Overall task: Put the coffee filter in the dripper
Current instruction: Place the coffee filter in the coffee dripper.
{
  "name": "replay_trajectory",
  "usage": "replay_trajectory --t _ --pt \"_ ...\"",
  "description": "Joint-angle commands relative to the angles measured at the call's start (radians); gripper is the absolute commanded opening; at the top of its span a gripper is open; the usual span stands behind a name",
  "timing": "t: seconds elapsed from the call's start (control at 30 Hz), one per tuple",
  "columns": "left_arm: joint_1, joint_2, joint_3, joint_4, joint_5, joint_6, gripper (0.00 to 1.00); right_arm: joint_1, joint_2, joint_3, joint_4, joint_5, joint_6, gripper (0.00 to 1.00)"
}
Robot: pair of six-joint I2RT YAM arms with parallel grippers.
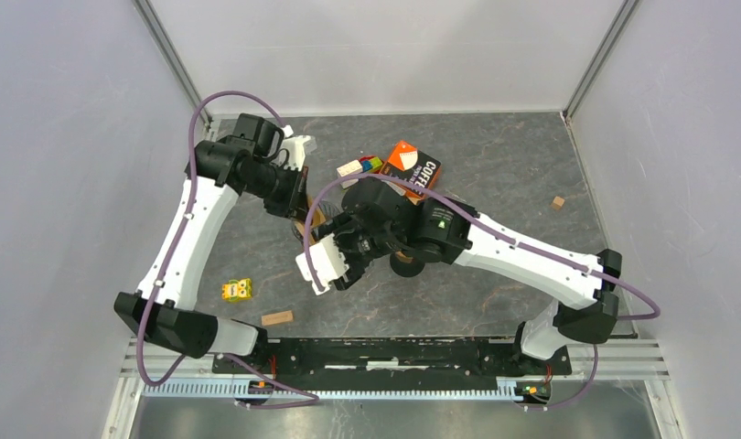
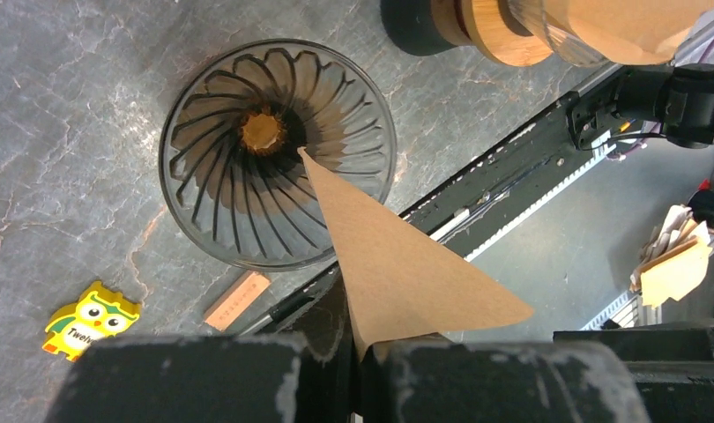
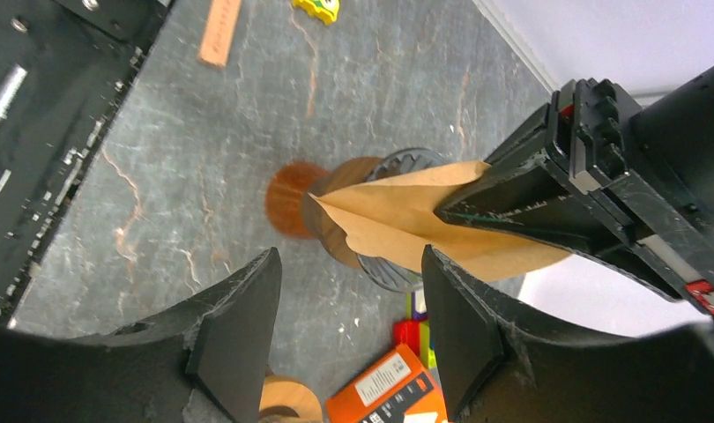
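Observation:
The dripper is a dark ribbed glass cone standing upright on the stone table. My left gripper is shut on the wide end of the folded brown coffee filter, whose tip points over the dripper's centre. In the right wrist view the filter hangs above the dripper, pinched by the left gripper. My right gripper is open just short of the filter, with nothing between its fingers. From above, the left gripper and the right gripper meet mid-table and cover the dripper.
An orange coffee box and coloured blocks lie behind the grippers. A yellow owl toy and a wooden block sit near the front rail. A black round base shows under the right arm. A small cube lies far right.

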Motion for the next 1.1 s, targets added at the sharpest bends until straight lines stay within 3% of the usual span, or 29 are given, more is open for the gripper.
replay_trajectory --t 0.0,0.33,1.07 --pt "0.024 0.04 0.056 -0.039 0.041 0.059 0.02 0.015 0.033 0.094 -0.043 0.123 -0.069 0.67" --pt "0.044 0.109 0.089 -0.08 0.093 0.077 0.03 0.018 0.119 0.129 -0.092 0.15 -0.14 0.74" --pt "0.072 0.237 0.111 -0.164 0.135 0.142 0.11 -0.011 0.283 0.136 -0.077 0.232 -0.249 0.74"
